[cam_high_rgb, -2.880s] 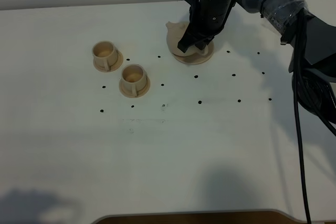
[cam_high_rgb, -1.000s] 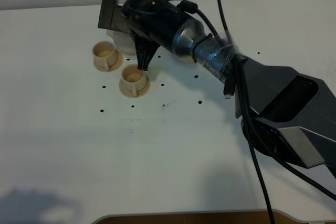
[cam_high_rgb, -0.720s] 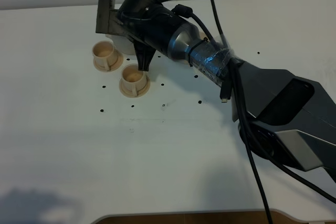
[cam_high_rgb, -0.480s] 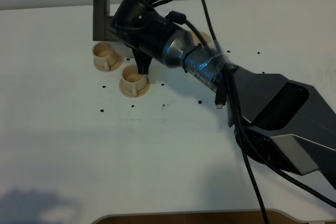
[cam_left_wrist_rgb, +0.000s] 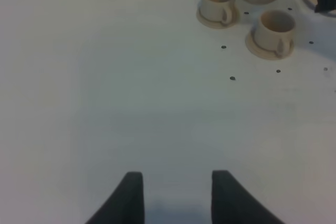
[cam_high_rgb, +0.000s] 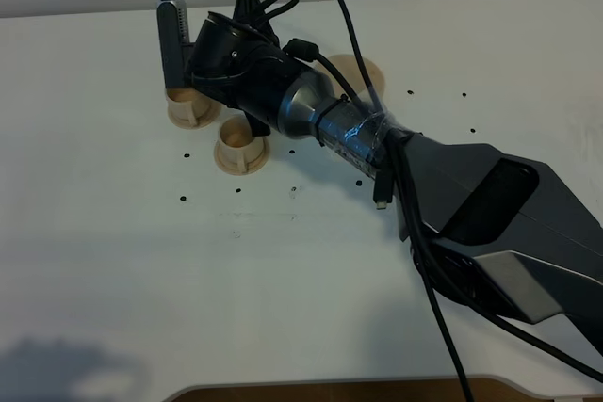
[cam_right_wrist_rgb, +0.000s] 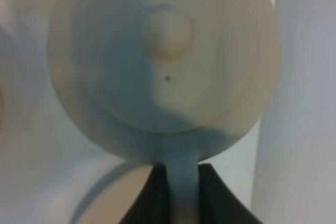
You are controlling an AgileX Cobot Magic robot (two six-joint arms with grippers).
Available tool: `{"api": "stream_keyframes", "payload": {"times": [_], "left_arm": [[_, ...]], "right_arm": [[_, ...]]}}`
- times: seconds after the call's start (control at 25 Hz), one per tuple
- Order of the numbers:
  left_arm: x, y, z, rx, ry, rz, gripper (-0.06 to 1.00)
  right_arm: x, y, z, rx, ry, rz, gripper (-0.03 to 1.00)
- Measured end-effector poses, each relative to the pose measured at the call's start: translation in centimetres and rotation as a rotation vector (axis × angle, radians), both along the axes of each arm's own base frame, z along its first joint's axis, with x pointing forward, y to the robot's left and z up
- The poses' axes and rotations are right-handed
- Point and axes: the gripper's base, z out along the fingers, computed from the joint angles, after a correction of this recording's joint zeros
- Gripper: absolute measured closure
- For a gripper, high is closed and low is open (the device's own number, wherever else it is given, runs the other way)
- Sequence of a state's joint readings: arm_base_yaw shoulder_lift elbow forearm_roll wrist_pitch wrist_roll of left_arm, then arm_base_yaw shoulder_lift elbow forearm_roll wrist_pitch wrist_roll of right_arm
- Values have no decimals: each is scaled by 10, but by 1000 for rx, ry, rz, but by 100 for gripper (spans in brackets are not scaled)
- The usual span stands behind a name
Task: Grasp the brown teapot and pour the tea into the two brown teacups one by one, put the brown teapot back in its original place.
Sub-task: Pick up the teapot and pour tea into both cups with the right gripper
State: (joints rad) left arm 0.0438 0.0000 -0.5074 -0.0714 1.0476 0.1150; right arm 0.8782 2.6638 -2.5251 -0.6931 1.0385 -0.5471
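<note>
The teapot (cam_right_wrist_rgb: 157,66) is being held up clear of its saucer (cam_high_rgb: 363,77), with its lid and knob (cam_right_wrist_rgb: 167,30) facing the right wrist camera. The right pincer (cam_right_wrist_rgb: 181,192) is clamping the loop handle (cam_right_wrist_rgb: 181,174), its dark fingers (cam_right_wrist_rgb: 220,203) pressing on either side of it. In the left wrist view the teapot is showing grey and blurred just behind the two cups, closest to the one on the left of that picture. In the high view the rear cup (cam_high_rgb: 188,110) is sitting partly hidden under the wrist, while the front cup (cam_high_rgb: 240,148) is standing in the open just beside it. Both cups are resting upright on their own round bases. The right arm (cam_high_rgb: 452,204) is reaching across the middle to the left side and is covering the teapot there. The bare saucer is lying apart to the right of the cups. The left pincer (cam_left_wrist_rgb: 176,195) is standing open and empty over bare worktop (cam_high_rgb: 141,280), well apart from the cups. Small black dots (cam_high_rgb: 182,200) are scattered around the cups and saucer
</note>
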Motion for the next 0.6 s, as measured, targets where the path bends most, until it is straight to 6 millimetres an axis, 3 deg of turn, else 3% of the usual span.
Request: {"api": "stream_keyframes", "payload": {"times": [0.6], "left_arm": [[0,0,0,0,0,0,61]], "right_arm": [[1,2,-6,-98,-58,47,88]]}}
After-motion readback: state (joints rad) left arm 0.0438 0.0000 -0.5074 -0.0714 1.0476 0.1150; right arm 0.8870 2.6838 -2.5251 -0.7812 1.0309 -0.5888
